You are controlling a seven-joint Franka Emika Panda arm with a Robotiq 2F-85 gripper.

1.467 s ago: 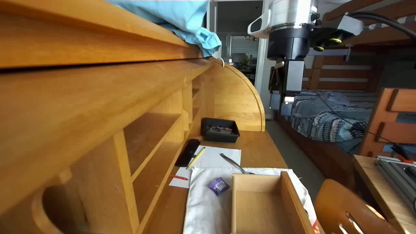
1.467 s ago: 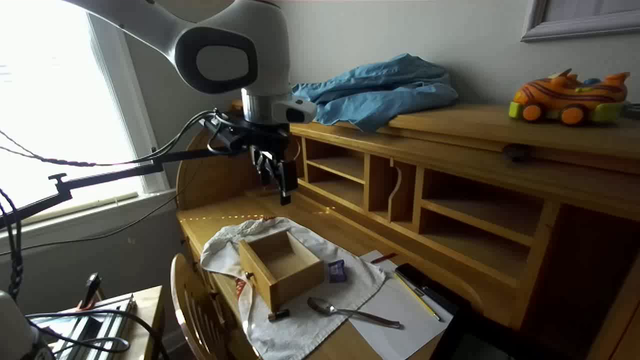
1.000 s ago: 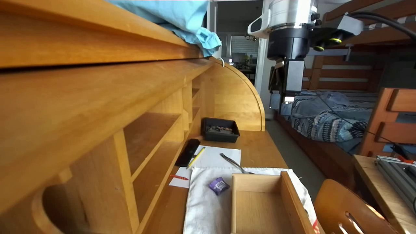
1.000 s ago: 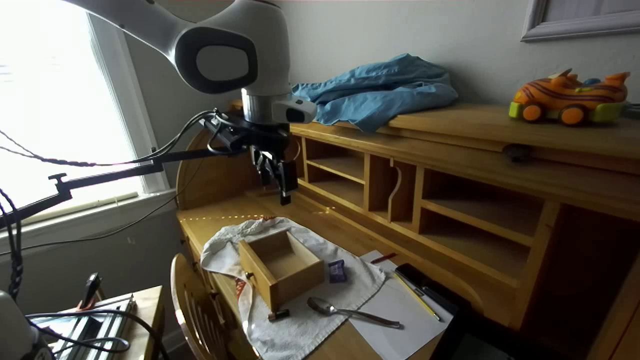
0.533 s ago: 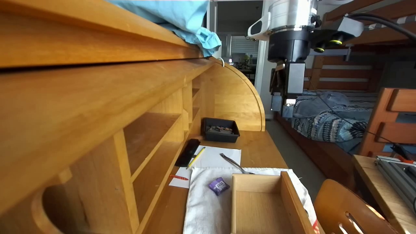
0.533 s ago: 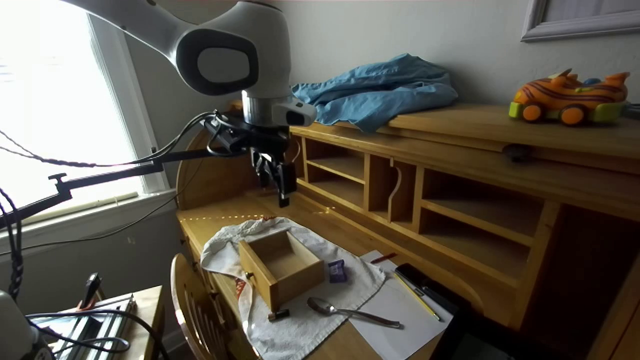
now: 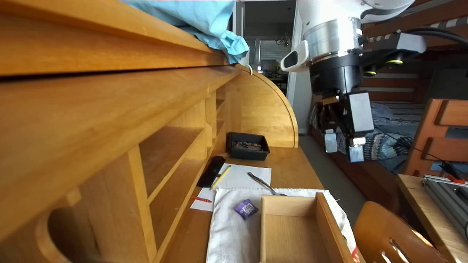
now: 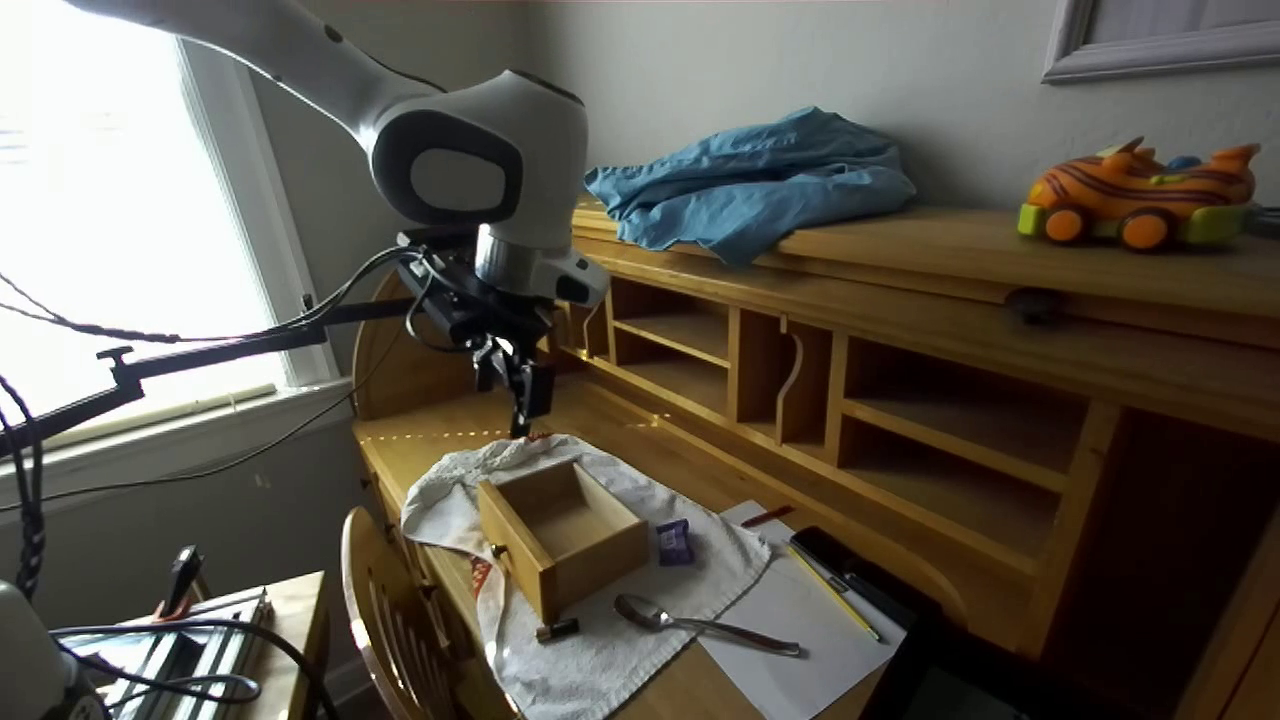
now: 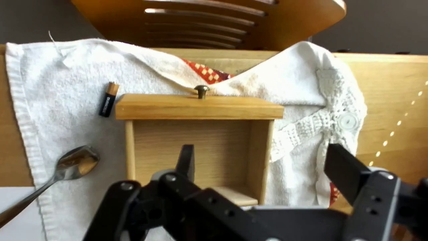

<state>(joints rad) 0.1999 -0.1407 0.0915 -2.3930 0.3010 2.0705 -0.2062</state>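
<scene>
Jaws wide, I'm gripping nothing: my tool (image 9: 261, 152) hangs higher than the wooden drawer (image 9: 200, 108), clear of it; the drawer rests on a white towel (image 9: 67, 90), probably spread to spare the counter (image 9: 388, 77) scratches, a battery (image 9: 108, 102) just beside.

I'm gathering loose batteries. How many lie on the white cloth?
1: the battery beside the drawer, by one end of its front, on the white cloth. Others may be hidden behind the drawer.

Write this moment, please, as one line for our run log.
gripper: open, holding nothing | below: drawer, set on white cloth | beside drawer: battery, spoon, purple packet
</scene>
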